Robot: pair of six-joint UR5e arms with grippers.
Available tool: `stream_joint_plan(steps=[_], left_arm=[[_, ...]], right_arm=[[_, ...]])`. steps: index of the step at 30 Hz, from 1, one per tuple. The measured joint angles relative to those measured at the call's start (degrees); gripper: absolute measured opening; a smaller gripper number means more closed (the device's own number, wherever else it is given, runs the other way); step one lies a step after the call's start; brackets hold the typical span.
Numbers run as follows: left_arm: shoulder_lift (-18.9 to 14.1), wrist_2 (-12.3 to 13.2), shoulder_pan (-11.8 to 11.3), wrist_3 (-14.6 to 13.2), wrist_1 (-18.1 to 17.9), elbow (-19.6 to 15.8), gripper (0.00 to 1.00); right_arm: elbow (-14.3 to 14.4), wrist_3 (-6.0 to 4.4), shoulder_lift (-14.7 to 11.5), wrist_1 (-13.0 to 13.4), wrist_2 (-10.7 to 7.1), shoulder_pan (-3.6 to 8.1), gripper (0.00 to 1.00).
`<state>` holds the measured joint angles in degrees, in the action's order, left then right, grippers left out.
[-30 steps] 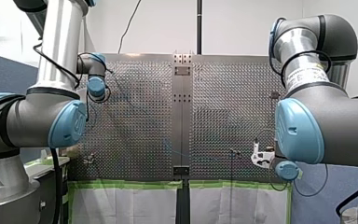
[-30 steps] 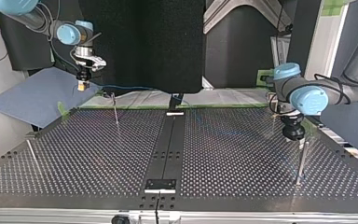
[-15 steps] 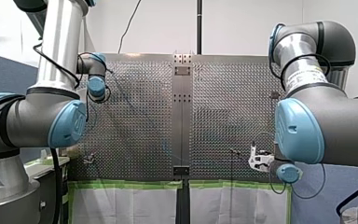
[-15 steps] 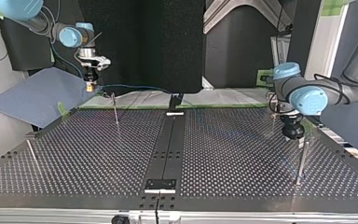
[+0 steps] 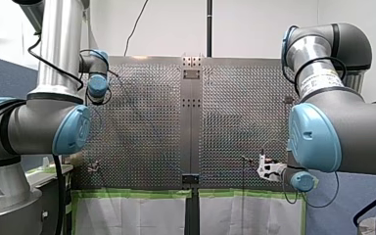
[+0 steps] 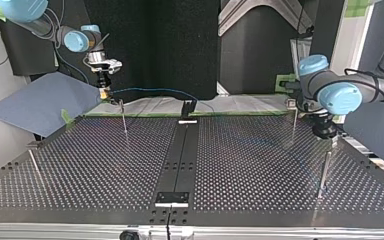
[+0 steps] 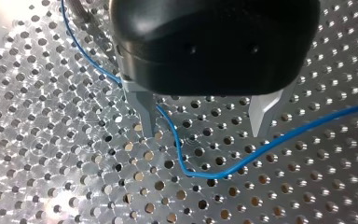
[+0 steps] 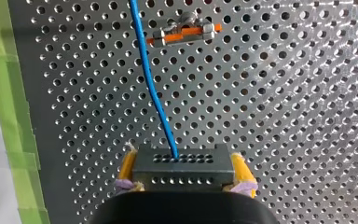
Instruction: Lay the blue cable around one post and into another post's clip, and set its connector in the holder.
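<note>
Because the right gripper [image 8: 182, 171] clamps the connector [image 8: 182, 161], the cable [image 8: 151, 88] trails beside the clip [image 8: 184, 32], apparently for routing; the left gripper [image 7: 205, 128], fingers [image 7: 147, 116] apart, straddles its loop on the table [image 7: 51, 163].

This is a robot lab, a room where machines get tried out. My left arm [image 5: 58, 49], a big silver and grey robot arm with round blue caps, and my right arm [image 5: 338, 122], which looks the same, reach over a shiny metal table full of little holes [image 6: 255, 165]. Thin metal posts [image 6: 323, 172] stand up on the table. Bright green tape [image 5: 137, 194] runs along its edge. Behind it are a plain white wall [image 5: 254, 24] and a black pole [image 5: 209, 27].
</note>
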<state>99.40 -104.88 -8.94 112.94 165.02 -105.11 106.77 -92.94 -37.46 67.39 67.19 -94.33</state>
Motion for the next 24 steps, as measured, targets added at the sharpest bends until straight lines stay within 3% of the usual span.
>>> stream_joint_plan(steps=[5, 12, 17, 24], left_arm=[[-2.63, -1.22, -0.09, -1.92, 2.4, -2.42, 1.0], [-6.17, -1.35, 0.24, -4.67, 5.91, -3.17, 1.0], [-9.0, -0.05, 0.56, -7.33, 8.71, -2.96, 1.0], [-12.44, 1.62, 0.68, -8.97, 12.15, -0.66, 1.0]], right_arm=[[-0.02, -0.01, 0.01, -0.26, -0.1, -0.13, 0.0], [-0.02, -0.28, 0.02, -0.56, -0.12, -0.19, 0.0], [-0.11, -0.32, 0.03, -0.87, -0.08, -0.2, 0.0], [-0.32, -0.33, 0.02, -1.44, -0.04, -0.33, 0.0]])
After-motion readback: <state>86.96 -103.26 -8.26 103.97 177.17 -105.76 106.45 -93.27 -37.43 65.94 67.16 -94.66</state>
